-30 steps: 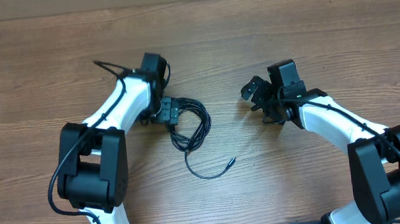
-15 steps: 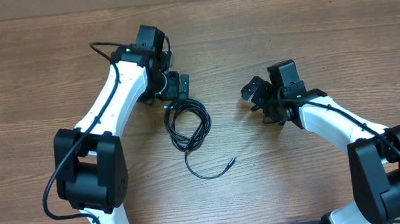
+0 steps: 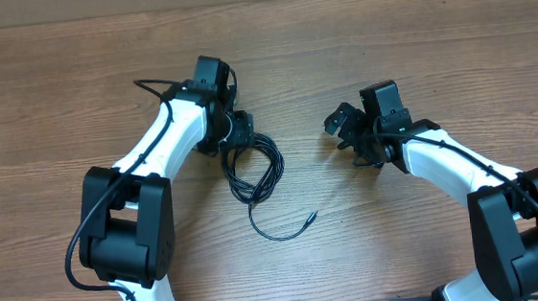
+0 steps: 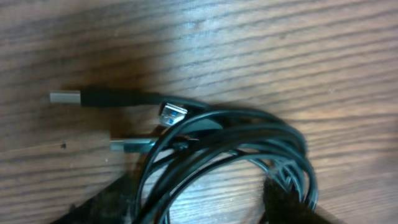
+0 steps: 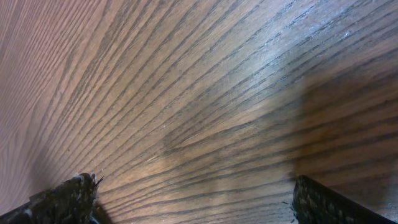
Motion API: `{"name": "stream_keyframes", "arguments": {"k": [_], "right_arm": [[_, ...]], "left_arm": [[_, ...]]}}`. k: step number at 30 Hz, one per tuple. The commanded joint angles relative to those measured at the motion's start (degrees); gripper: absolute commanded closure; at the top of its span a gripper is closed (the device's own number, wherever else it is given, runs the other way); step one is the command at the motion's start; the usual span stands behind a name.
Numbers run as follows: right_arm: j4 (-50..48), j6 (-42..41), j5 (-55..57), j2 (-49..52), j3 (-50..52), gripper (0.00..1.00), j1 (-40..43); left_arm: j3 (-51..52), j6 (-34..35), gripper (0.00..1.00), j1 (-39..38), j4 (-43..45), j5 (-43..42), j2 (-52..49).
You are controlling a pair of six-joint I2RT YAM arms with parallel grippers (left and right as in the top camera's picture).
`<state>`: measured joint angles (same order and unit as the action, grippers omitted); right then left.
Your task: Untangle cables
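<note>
Jaws first. The left gripper (image 3: 237, 134) sits low over the top end of the cables (image 3: 256, 166). These lie as a loose coil near the middle of the table (image 3: 51, 71), w/ one thin tail running down-right to a small plug tip (image 3: 312, 215). In its wrist view the left gripper (image 4: 193, 210) shows two dark fingertips (image 4: 99, 208) at the bottom corners, part-way apart, w/ several strands of the cables (image 4: 249, 134) running btwn them. Strands lie right against both tips, but whether the pads actually pinch them I can't tell.

The right gripper (image 3: 343, 137) gapes wide, holding nothing and touching nothing, well apart from the coil on its right side. Its wrist cam shows the right gripper (image 5: 193, 205) as fingertips (image 5: 68, 196) at the far bottom corners w/ only bare wood grain btwn.

Views differ. Overhead gives the whole layout (both arms, coil, tail), but the left gripper covers the coil's top end. Left wrist cam shows that covered bit:
- a silvery USB plug (image 4: 65, 98) sticking out left of the bundle
- a second plug (image 4: 171, 114) w/ bluish insert, tucked at the bundle's edge
- a third plug (image 4: 127, 145) lower down, partly under strands

That pic is blurry, so which cord goes to which plug can't be sorted.
</note>
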<state>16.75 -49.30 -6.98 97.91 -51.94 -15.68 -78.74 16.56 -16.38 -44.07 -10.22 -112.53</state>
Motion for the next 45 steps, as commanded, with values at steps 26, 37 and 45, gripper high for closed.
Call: {"name": "stream_keyframes", "arguments": {"k": [26,37,45], "right_arm": [[-0.4,-0.2,0.9,0.2,0.5,0.82,-0.1],[-0.4,-0.2,0.9,0.2,0.5,0.74,-0.1],[-0.4,-0.2,0.9,0.2,0.5,0.72,-0.1]], "left_arm": [[-10.6,1.9,0.50,-4.9,-15.4,17.8,0.3],[-5.0,17.0,0.53,-7.7,-4.8,9.1,0.3],[4.1,20.3,0.53,-8.8,5.4,9.1,0.3]]}}
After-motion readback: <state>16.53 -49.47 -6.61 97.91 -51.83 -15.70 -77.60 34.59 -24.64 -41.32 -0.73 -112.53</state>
